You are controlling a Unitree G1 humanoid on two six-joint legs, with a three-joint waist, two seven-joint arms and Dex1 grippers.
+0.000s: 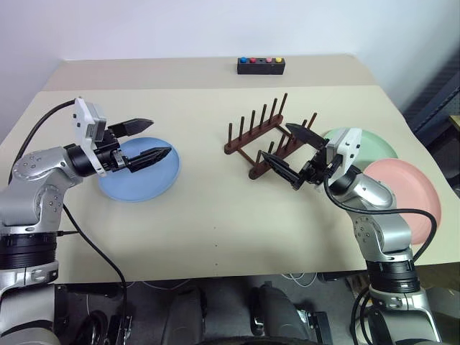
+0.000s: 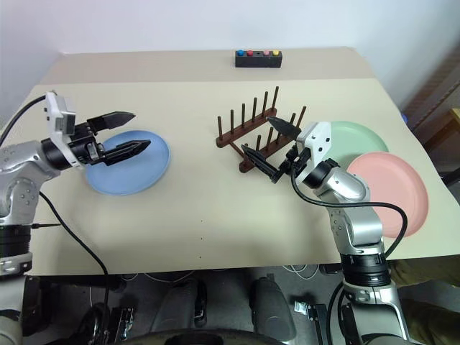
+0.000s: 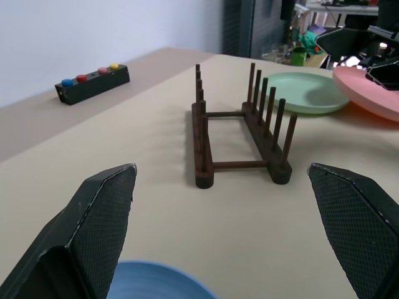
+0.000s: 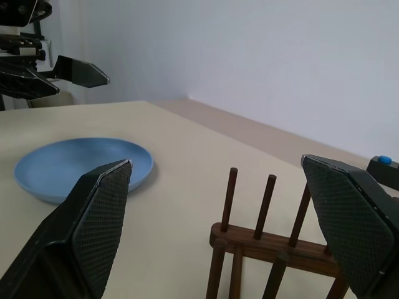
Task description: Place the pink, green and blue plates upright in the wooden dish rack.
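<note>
The blue plate lies flat on the left of the table. My left gripper hangs well above its right part, open and holding nothing. The wooden dish rack stands in the middle with no plate in it. The green plate and the pink plate lie flat on the right, the pink one nearer the front edge. My right gripper is open at the rack's near right end, its fingers higher than the pegs and nothing between them. The left wrist view looks across to the rack.
A small black box with coloured buttons sits at the back of the beige table. Cables run from both arms over the front edge. The pink plate lies close to the table's right front corner.
</note>
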